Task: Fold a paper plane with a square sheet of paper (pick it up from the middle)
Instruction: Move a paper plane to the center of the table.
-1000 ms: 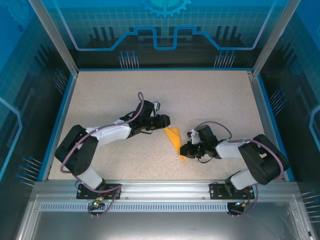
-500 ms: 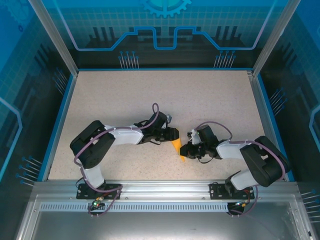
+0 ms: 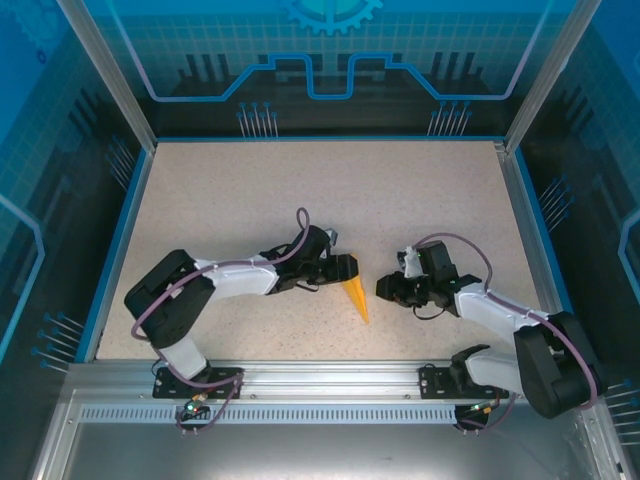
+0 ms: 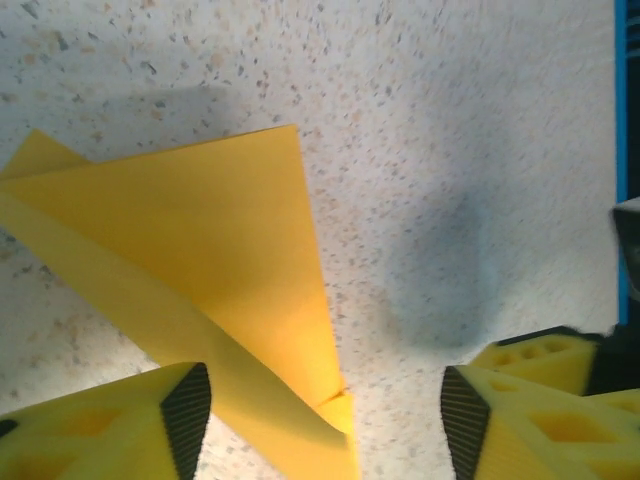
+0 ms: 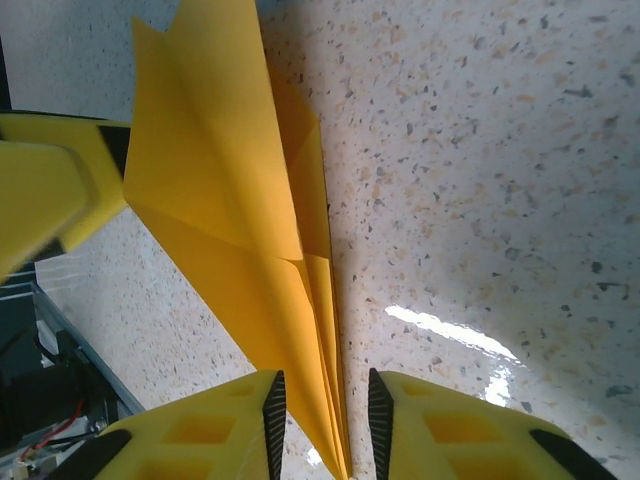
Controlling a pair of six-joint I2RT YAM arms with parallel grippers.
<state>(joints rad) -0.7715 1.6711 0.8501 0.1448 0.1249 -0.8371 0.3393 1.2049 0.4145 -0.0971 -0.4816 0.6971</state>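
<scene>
Paper plane [image 5: 222, 185] tip cut off, left fingers [image 4: 100, 432] wide — right fingers [image 5: 200, 442] narrowly parted

No readable text, numbers, labels or brand marks anywhere: not on the arms, the speckled beige tabletop, the aluminium front rail or the folded paper. The only sign-like graphic is a light-blue gear outline [image 3: 331, 12] at the top centre of the translucent blue back panel [image 3: 200, 60], with circuit-style line art below it. It carries no lettering. The wrist views show no markings either.
</scene>
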